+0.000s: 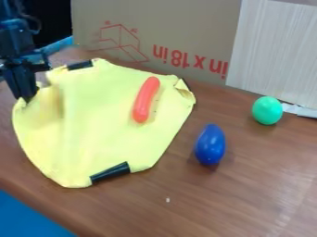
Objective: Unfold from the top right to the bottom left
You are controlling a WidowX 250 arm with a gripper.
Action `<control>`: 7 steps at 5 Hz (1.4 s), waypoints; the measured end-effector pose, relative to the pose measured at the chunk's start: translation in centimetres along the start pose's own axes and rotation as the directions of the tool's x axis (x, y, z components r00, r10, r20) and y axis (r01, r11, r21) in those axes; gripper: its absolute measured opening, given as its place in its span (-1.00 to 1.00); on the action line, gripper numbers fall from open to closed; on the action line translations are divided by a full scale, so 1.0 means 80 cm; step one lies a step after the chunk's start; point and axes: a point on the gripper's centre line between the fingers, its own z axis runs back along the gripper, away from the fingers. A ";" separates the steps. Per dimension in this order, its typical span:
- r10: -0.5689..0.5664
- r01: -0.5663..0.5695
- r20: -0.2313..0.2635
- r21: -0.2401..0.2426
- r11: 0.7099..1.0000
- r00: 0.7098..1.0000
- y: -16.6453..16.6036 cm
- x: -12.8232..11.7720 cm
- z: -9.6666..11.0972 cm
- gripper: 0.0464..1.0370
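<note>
You have the yellow cloth spread over much of the left half of the view, lying on the brown wooden surface. Your gripper hangs down at the upper left, its tip right at the cloth's left edge; it is closed and has hold of the fabric. Just right of it, you can see soft ridges running down through the cloth, and its upper-right corner has a small fold turned over. Look along the border and you find one black patch at the top edge and another black patch at the bottom edge. On top of the cloth, toward its upper right, you have an orange-red sausage-shaped toy, lying lengthwise at a slant. To the right of the cloth and apart from it, a blue egg-shaped object rests on the surface, and farther right and higher in your view sits a green egg-shaped object. Behind everything you have a cardboard box with red print, and a pale, wood-grained panel in front of its right part.
</note>
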 end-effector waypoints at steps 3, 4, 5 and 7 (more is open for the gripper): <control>0.025 -0.025 -0.042 -0.004 1.000 0.999 0.028 -0.012 -0.004 -0.99; 0.030 -0.030 -0.045 0.002 1.000 0.999 0.036 -0.013 0.000 -0.99; 0.045 -0.044 -0.028 0.033 0.998 0.999 0.046 -0.010 0.006 -0.99; 0.095 -0.100 0.038 0.159 0.982 0.995 0.076 -0.010 -0.009 -0.66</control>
